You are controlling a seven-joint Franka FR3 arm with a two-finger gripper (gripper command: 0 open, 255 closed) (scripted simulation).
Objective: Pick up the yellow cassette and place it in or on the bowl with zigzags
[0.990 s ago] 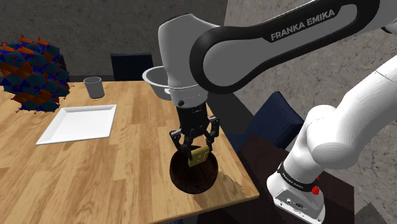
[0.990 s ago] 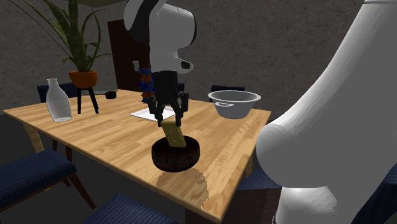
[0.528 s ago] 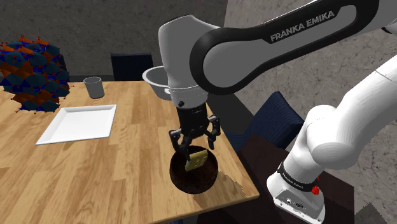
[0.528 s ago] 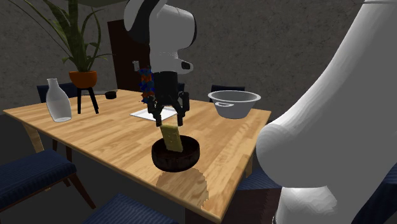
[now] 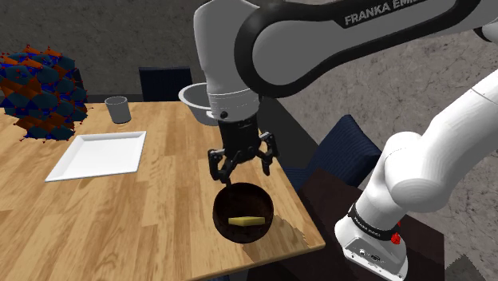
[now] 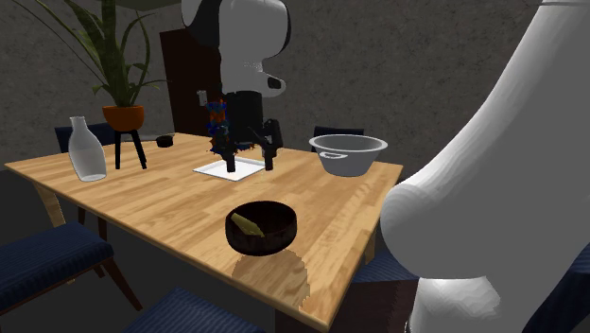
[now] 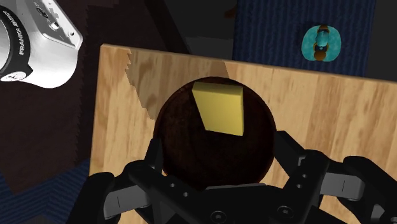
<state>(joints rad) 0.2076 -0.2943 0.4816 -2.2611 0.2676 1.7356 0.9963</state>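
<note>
Reading my shoulder view from the left: a multicoloured faceted object point(image 5: 40, 96) sits at the far corner of the desk point(image 5: 136, 219), then a grey cup point(image 5: 117, 109) and a white plate point(image 5: 100, 155). Next comes a grey bowl point(image 5: 191, 99), partly behind the arm. The end effector point(image 5: 242, 166) hangs just above the dark bowl point(image 5: 239, 206), near the desk's right edge. Its fingers are spread wide and it grips nothing. The yellow cassette point(image 5: 246, 220) leans against the inner wall of that dark bowl, well clear of both fingers. A blue chair point(image 5: 345, 144) stands just off the desk's right side.
</note>
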